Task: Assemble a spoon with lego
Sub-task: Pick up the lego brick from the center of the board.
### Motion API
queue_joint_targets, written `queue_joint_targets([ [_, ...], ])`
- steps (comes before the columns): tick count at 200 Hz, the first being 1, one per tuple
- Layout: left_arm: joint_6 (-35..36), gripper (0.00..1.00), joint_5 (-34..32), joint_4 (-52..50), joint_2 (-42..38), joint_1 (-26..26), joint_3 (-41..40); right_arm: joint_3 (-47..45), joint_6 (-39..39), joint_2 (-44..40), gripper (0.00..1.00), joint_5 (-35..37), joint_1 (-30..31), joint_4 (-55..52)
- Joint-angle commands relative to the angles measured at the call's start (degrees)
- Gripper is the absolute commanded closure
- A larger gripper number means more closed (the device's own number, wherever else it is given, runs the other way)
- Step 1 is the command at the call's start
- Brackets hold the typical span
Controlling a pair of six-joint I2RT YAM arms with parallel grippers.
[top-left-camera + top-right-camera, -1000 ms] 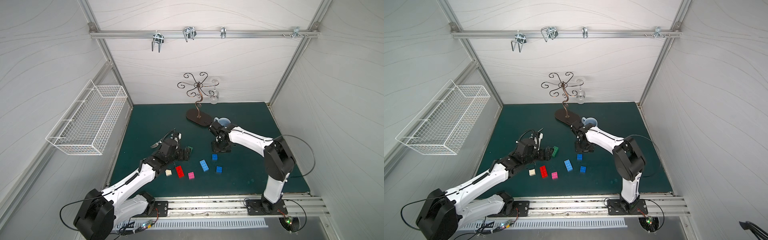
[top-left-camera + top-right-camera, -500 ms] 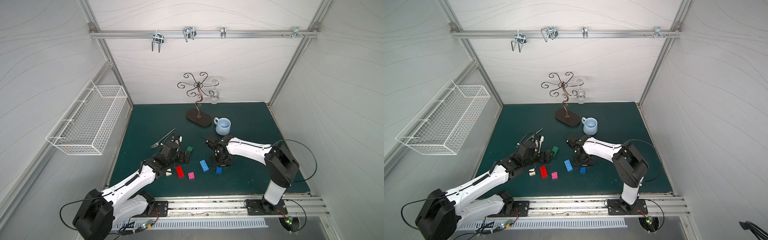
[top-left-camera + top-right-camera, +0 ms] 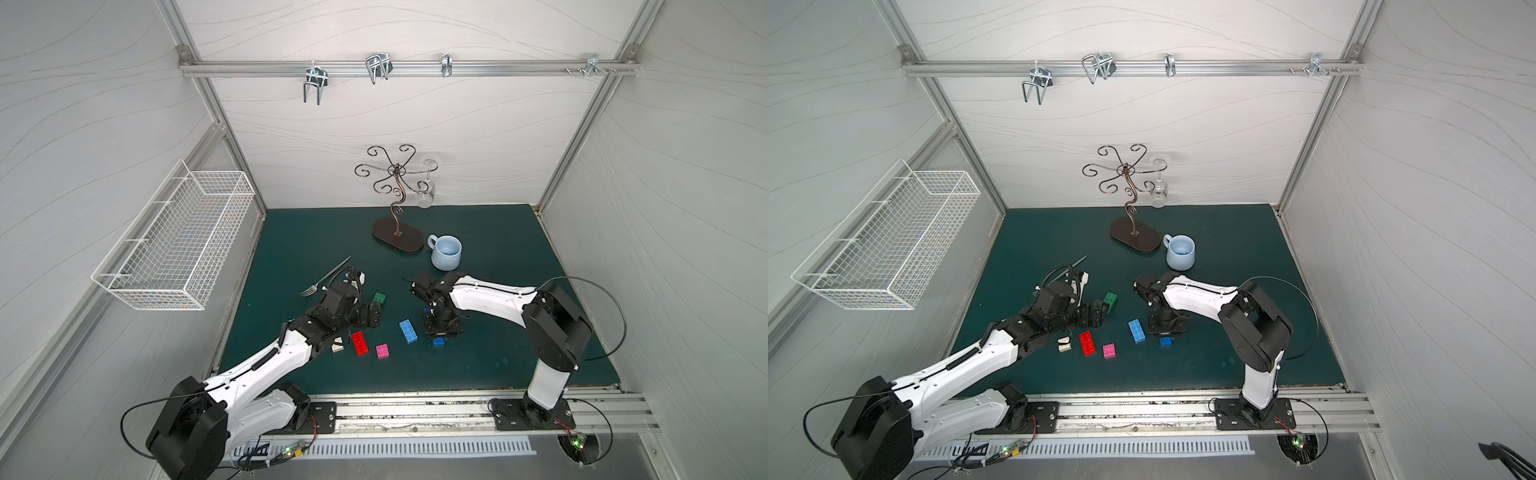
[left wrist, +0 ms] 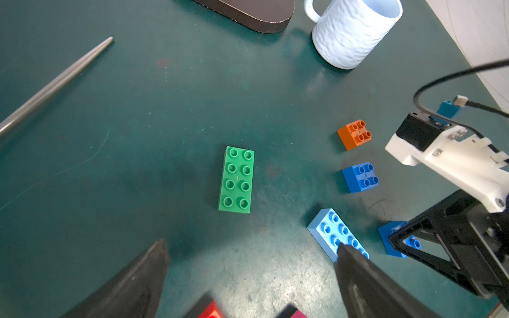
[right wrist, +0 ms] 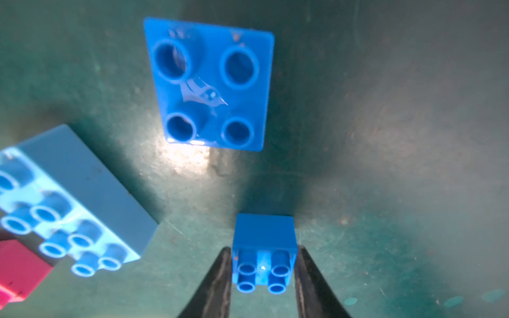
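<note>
right gripper (image 5: 264,250) dropped, pinches blue brick (image 5: 264,234); second blue brick (image 5: 212,85) loose.

A robotics lab test cell: white wave-patterned wall panels (image 3: 374,124) in an aluminium profile frame (image 3: 415,68) enclose a dark green table (image 3: 498,249); a white-and-black left robot arm (image 3: 266,361) and right robot arm (image 3: 490,299) are bolted to a metal base rail (image 3: 415,409).

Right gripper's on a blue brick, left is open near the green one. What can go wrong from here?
1. Right gripper pinches the blue brick only at its fingertips; it may twist or slip when lifted.
2. The second blue brick and the light blue brick lie close by; a sideways move could knock them.
3. Left gripper, open, sits close to the right one; they could collide.
</note>
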Motion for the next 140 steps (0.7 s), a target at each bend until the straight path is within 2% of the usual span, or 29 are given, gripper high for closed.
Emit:
queue_joint_targets([
  [1, -0.23, 0.0, -0.18, 0.68, 0.54, -0.25, 0.8, -0.56, 0.08, 0.85, 0.67, -0.45, -0.19, -0.65],
  [48, 0.55, 0.0, 0.66, 1.5, 0.86, -0.36, 0.73, 2.06, -3.45, -1.5, 0.73, 1.47, -1.39, -4.11],
  [93, 4.65, 0.0, 9.04, 8.42, 0.71, -1.0, -1.88, 9.0, -16.96, -2.92, 0.73, 5.43, -7.84, -7.4],
  [140, 7.58, 0.0, 13.98, 12.53, 2.95, -1.71, -2.62, 19.39, -27.36, 3.89, 0.73, 6.64, -12.58, -6.86],
])
